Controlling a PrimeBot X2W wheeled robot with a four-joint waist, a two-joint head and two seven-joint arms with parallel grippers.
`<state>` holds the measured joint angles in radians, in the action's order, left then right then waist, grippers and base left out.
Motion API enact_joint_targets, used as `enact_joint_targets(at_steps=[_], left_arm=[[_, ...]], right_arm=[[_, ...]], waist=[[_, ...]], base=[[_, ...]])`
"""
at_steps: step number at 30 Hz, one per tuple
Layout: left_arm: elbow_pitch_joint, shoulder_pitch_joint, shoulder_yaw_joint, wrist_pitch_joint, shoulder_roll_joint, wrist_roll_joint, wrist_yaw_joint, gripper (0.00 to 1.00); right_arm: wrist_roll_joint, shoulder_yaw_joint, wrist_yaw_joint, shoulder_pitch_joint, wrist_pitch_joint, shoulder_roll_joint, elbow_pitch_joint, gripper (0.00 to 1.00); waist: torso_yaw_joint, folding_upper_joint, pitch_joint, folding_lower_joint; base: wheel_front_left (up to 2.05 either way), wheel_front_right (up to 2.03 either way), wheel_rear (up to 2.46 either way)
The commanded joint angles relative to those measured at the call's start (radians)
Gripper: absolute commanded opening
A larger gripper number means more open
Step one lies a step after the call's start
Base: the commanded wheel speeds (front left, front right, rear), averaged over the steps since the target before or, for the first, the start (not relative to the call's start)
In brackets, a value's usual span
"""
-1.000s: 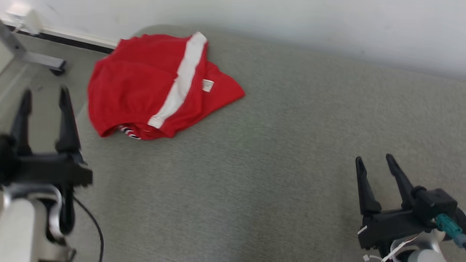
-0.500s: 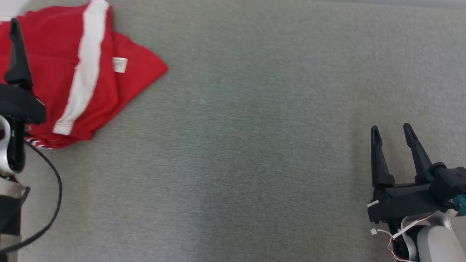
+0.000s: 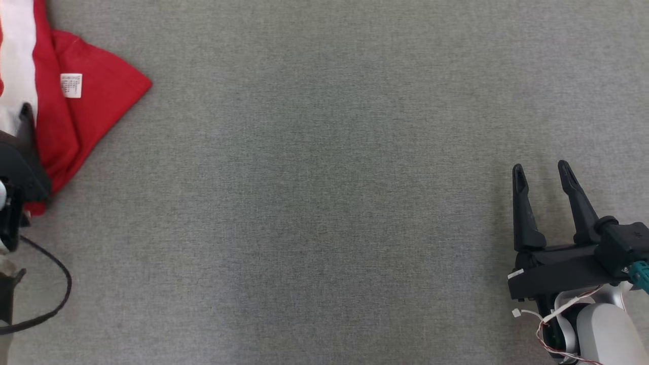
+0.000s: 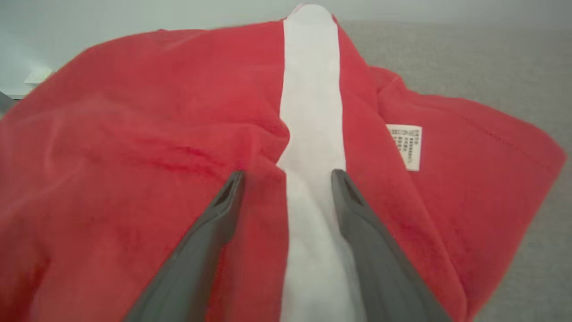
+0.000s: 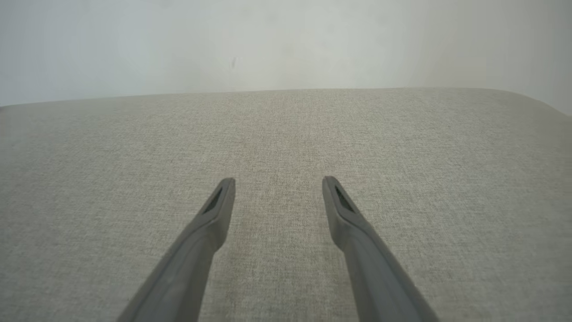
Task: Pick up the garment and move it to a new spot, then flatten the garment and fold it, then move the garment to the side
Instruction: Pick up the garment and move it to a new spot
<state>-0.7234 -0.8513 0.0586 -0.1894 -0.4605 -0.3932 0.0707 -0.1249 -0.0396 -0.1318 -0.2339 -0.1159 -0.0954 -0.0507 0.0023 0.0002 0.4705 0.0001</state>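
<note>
Garment [image 3: 96, 106], red with white stripe [image 4: 310, 89], crumpled at left side of grey desk [image 3: 324, 203]. Left gripper [image 4: 286, 176] above stripe, jaws apart. Right gripper [image 3: 540, 166] over bare desk, jaws apart, well away from garment.

Bare indoor test space, lab-like. Wide surface [image 5: 286, 134] covered in grey woven fabric, rounded at the far corner; plain pale wall [image 5: 286, 40] directly behind.

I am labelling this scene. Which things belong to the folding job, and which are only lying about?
For the job:
red garment
left gripper, open, pointing at it
right gripper, open

Only around:
grey cloth surface
black cable
pale wall
</note>
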Motion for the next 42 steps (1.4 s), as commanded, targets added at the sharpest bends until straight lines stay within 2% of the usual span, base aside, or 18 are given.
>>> enact_joint_targets(at_steps=[1,6,7,8,13,19,24,29,34,42], left_arm=[[-0.02,-0.007,0.004,-0.011,-0.008,-0.001,0.003,1.0],[-0.093,-0.003,0.026,-0.061,-0.008,0.0,0.007,1.0],[-0.098,-0.005,0.029,-0.055,-0.009,0.002,0.01,0.39],[-0.104,-0.006,0.03,-0.046,-0.014,0.005,0.007,0.0],[-0.129,-0.012,0.04,-0.02,-0.022,0.011,0.009,0.0],[-0.115,-0.047,0.049,0.076,-0.034,0.027,0.006,0.0],[-0.054,-0.095,0.063,0.152,-0.035,0.036,0.018,0.0],[0.059,-0.152,0.088,0.185,-0.039,0.05,0.031,0.0],[0.194,-0.215,0.138,0.159,-0.014,0.049,0.042,0.0],[0.383,-0.275,0.22,0.096,0.085,-0.011,0.052,0.0]], right_arm=[[-0.004,0.001,0.002,-0.006,-0.004,0.002,-0.002,1.0],[-0.006,0.006,0.002,-0.003,-0.004,0.003,-0.006,1.0],[-0.006,0.007,0.002,-0.002,-0.002,0.004,-0.006,1.0],[-0.006,0.009,0.002,0.0,-0.002,0.005,-0.006,1.0],[-0.004,0.013,0.002,0.01,-0.003,0.01,-0.01,1.0],[-0.014,0.012,0.002,0.028,-0.014,0.017,-0.029,1.0],[-0.023,0.016,0.002,0.043,-0.03,0.025,-0.058,1.0],[-0.037,0.022,0.002,0.06,-0.049,0.034,-0.089,1.0],[-0.049,0.021,0.002,0.078,-0.068,0.04,-0.117,1.0],[-0.075,0.032,0.002,0.082,-0.096,0.045,-0.167,1.0]], waist=[[-0.005,-0.0002,-0.005,-0.0001],[-0.007,-0.0002,-0.023,-0.0001],[-0.008,-0.0002,-0.027,-0.0001],[-0.008,-0.0002,-0.031,-0.0001],[-0.008,-0.0002,-0.054,-0.0001],[0.001,-0.0002,-0.111,-0.0001],[0.008,-0.0002,-0.171,-0.0001],[-0.007,-0.0002,-0.226,-0.0001],[-0.045,-0.0002,-0.262,-0.0001],[-0.149,-0.0002,-0.295,-0.0001]], base=[[0.0,0.0,0.0],[0.0,0.0,0.0],[0.0,0.0,0.0],[0.0,0.0,0.0],[0.0,0.0,0.0],[0.0,0.0,0.0],[0.0,0.0,0.0],[0.0,0.0,0.0],[0.0,0.0,0.0],[0.0,0.0,0.0]])
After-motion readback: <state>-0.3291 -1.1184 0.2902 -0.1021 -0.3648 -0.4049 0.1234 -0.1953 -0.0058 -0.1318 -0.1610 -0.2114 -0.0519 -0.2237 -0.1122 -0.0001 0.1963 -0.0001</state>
